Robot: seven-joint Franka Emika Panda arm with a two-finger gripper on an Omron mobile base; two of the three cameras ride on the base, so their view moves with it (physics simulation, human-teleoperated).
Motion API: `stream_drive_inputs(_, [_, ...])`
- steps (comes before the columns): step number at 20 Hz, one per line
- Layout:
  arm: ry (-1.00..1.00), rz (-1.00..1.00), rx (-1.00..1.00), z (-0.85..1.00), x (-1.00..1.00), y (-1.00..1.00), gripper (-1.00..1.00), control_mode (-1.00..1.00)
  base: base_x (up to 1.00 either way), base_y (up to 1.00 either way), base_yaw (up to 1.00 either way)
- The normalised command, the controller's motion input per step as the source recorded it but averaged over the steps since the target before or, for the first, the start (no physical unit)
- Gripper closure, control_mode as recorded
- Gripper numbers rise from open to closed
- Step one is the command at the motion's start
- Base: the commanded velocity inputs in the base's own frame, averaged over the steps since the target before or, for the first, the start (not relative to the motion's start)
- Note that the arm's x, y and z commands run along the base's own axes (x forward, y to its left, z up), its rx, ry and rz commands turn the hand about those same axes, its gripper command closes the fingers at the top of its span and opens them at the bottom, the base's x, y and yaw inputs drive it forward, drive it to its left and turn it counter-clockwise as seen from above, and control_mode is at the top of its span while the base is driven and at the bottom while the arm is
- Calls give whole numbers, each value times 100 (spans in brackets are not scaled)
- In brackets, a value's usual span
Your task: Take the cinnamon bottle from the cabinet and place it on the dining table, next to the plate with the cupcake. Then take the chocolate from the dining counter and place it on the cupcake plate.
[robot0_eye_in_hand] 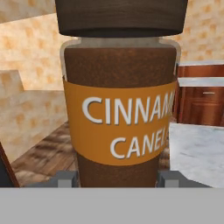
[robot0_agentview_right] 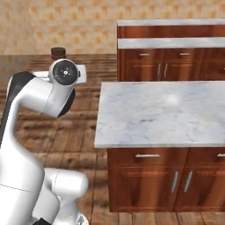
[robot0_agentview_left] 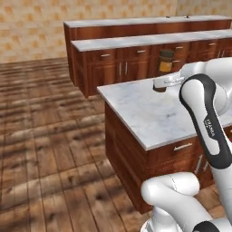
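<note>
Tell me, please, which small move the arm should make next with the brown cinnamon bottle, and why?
Probably carry it farther over the white-grey marble dining table before lowering. The gripper is shut on the brown cinnamon bottle with the orange label, which hangs in the air near the table's edge. No plate shows on the visible marble, so the spot for the bottle likely lies farther along.

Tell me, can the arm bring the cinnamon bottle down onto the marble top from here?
No: the cinnamon bottle sits upright between the fingers, out over the floor to the left of the bare marble top, though nothing stands between.
</note>
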Motion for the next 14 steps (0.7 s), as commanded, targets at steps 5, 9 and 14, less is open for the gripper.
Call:
stream_drive_inputs(5, [0, 0, 0, 0, 0, 0, 100, 100, 66, 77, 0])
stream_drive_inputs(9, [0, 0, 0, 0, 0, 0, 100, 100, 65, 80, 0])
stream_drive_inputs(14, [0, 0, 0, 0, 0, 0, 100, 100, 64, 80, 0])
